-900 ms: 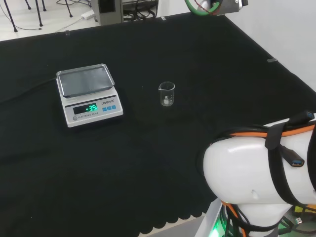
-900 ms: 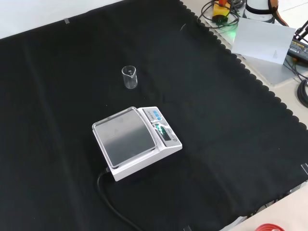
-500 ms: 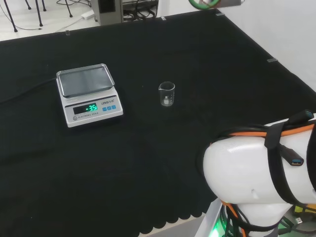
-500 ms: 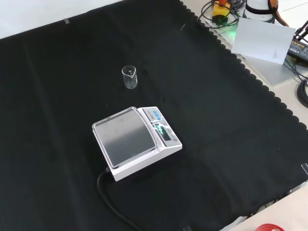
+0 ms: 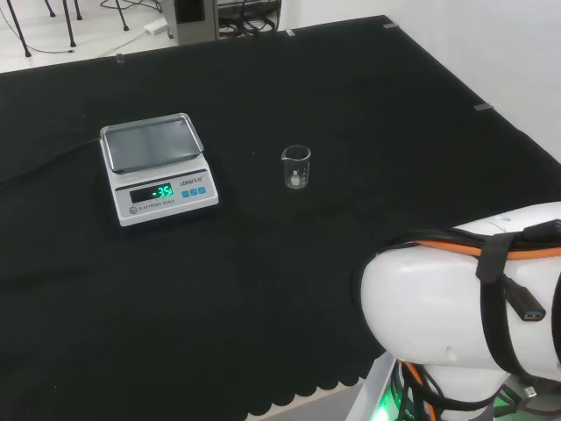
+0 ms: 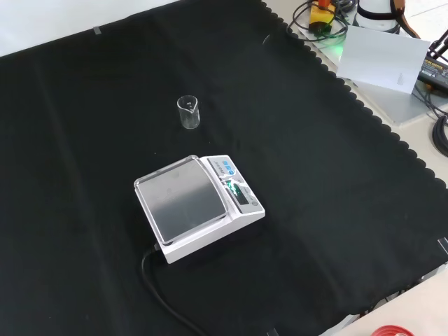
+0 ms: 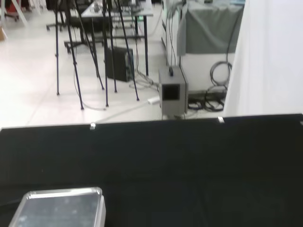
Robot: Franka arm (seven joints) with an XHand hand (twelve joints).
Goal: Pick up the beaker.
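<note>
On the black cloth (image 5: 368, 105), the small clear beaker (image 5: 296, 167) is standing upright to the right of the scale (image 5: 158, 168) in the head view (apart from it, not touching). About the hand, I cannot tell if it is open or closed.

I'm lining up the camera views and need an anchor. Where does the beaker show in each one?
Head view: the beaker stands upright on the black cloth, right of the scale.
Front view: the beaker stands above the scale, farther off, apart from it.
Wrist view: I see no beaker; the scale's pan is there.
Shared landmark: the scale.
</note>
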